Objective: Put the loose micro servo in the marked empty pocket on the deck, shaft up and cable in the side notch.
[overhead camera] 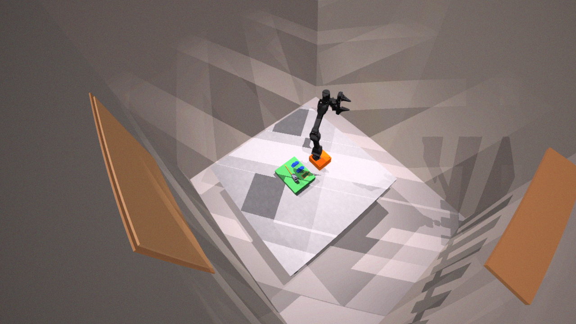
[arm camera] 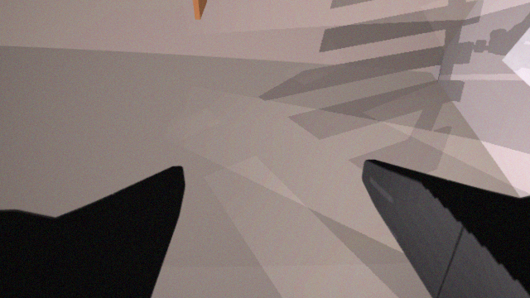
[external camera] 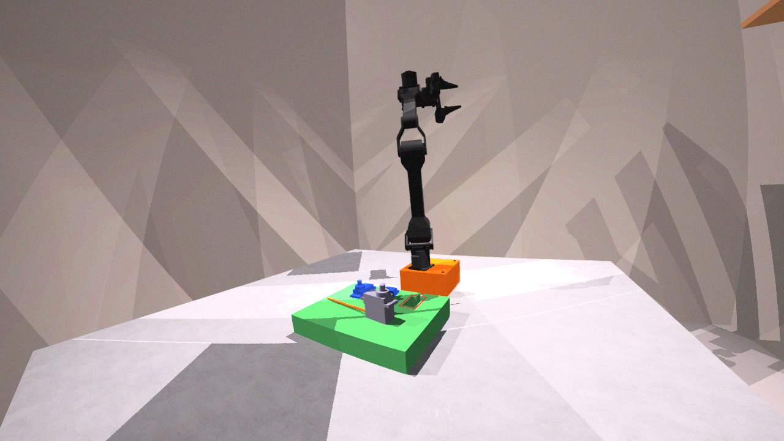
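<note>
The loose grey micro servo (overhead camera: pixel 295 177) (external camera: pixel 376 307) stands upright on the green deck (overhead camera: pixel 295 189) (external camera: pixel 350 341), shaft up, beside the pocket and outside it. Its orange cable (overhead camera: pixel 288 169) (external camera: pixel 344 302) runs away over the deck on the side away from the pocket. The marked pocket (overhead camera: pixel 304 175) (external camera: pixel 410 302) is empty, with a thin red outline. My gripper (overhead camera: pixel 349 104) (external camera: pixel 459 96) (arm camera: pixel 276 172) is open and empty, high above the table and pointing sideways, away from the deck. The wrist view shows neither servo nor deck.
Two blue servos (overhead camera: pixel 295 164) (external camera: pixel 360 289) sit in the deck near the pocket. The black arm (overhead camera: pixel 317 124) (external camera: pixel 416 188) rises from an orange base block (overhead camera: pixel 320 163) (external camera: pixel 427 280) beside the deck. Brown panels (overhead camera: pixel 137 181) (overhead camera: pixel 527 225) stand at the sides of the scene.
</note>
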Tool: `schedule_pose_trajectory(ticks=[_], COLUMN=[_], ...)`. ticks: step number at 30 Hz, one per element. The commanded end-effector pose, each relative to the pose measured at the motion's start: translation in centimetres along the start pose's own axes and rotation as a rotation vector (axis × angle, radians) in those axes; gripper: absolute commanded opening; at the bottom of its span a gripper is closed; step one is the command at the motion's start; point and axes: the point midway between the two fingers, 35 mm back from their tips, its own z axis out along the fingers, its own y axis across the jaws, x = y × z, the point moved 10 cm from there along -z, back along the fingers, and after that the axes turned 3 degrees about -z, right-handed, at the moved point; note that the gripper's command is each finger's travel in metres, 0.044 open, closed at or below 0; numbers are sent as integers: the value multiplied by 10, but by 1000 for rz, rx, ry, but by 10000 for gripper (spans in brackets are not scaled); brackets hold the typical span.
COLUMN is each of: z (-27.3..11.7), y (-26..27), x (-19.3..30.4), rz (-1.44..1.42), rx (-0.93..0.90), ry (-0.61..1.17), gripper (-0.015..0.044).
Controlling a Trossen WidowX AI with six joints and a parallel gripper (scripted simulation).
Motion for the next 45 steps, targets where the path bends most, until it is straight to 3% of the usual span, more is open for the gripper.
schedule_pose_trajectory(ticks=[1,45], z=[0,-68], y=[0,-22], x=[0,55], rz=[2,-365], rx=[-1,-169], ry=[4,567], gripper=[426,440])
